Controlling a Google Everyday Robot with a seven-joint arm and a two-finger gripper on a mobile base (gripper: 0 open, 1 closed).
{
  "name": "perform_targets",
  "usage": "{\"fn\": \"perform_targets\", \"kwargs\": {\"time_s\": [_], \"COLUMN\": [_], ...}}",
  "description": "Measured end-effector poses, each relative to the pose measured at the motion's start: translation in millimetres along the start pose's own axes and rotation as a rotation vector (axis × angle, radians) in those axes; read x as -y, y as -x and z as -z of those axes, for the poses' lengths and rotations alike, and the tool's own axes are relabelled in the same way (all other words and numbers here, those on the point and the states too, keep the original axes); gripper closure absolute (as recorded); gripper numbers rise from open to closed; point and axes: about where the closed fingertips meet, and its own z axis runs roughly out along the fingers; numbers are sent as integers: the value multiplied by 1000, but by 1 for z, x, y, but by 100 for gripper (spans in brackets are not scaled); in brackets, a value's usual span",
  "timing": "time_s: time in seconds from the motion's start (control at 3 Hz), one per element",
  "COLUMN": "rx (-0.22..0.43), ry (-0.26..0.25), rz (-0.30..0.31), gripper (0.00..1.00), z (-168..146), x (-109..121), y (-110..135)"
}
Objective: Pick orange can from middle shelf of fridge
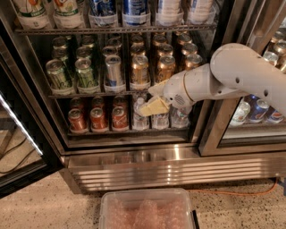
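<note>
The fridge (170, 166) stands open with its dark racks showing. On the middle shelf (89, 95) copper-orange cans stand in rows: one orange can (140, 69) at the front centre, another (165, 67) to its right, and one (192, 61) further right beside my arm. My gripper (155, 97) reaches in from the right, in front of the shelf's rail just below these cans. Its cream fingers (153, 108) are spread apart and hold nothing. The lower finger covers the water bottles behind it.
Green cans (58, 74) and a blue-silver can (114, 69) share the middle shelf on the left. Red cans (78, 120) and water bottles (139, 120) fill the rack below; large bottles (103, 11) the one above. The open glass door (18, 134) hangs left. A clear plastic bin (147, 210) lies on the floor.
</note>
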Motion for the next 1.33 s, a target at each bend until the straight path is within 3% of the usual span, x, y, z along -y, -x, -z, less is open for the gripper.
{"fn": "perform_targets", "kwargs": {"time_s": [0.33,0.67,1.33], "rx": [-10,-23,-46], "ry": [12,0,-31], "rz": [20,37,44], "gripper": [34,20,21], "z": [-11,-29,-63], "x": [4,25,76], "y": [2,3,-1]}}
